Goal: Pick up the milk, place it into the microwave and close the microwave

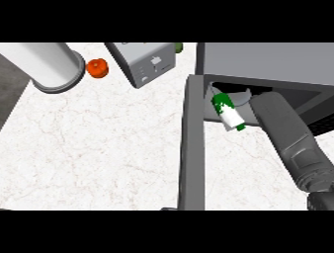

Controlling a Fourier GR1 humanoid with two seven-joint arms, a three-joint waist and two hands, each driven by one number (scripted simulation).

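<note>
The milk [229, 112], a white carton with green patches, lies tilted at the mouth of the grey microwave [279, 59] at the upper right. My right forearm reaches up from the lower right corner into the opening. My right hand [237, 95] is hidden inside the cavity. The microwave door [192, 148] stands open, seen edge-on as a long grey bar running toward the view's lower edge, just left of the milk. My left hand is not in view.
A large white cylinder [46, 62] stands at the upper left, with a small orange-red object [97, 68] beside it. A grey boxy appliance [144, 62] sits at the top centre. The counter's left edge [2, 123] drops to dark floor.
</note>
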